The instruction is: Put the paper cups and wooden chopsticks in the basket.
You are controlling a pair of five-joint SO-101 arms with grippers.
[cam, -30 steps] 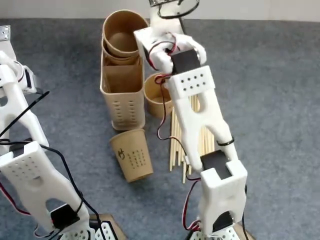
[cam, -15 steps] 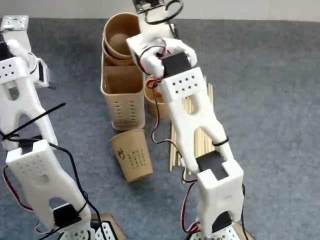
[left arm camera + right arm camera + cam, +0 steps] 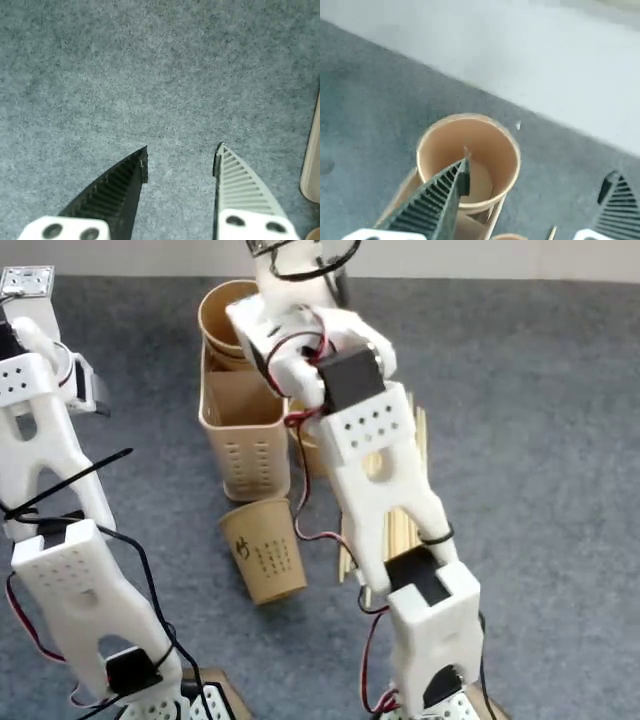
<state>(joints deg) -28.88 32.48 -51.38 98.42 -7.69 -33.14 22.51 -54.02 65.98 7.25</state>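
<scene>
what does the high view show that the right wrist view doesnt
High view, not right wrist: the paper cup lying on its side at the basket's end, and the left arm and right arm. Right wrist, not high: the right gripper close up, open, pointed toward the stacked cups. Both: those stacked cups in the basket, grey carpet.

My high camera looks steeply down over the carpet (image 3: 530, 390). My left wrist camera faces carpet close up. My right wrist camera looks down into the top paper cup (image 3: 487, 145) in the basket (image 3: 245, 440), which the high view shares.
</scene>
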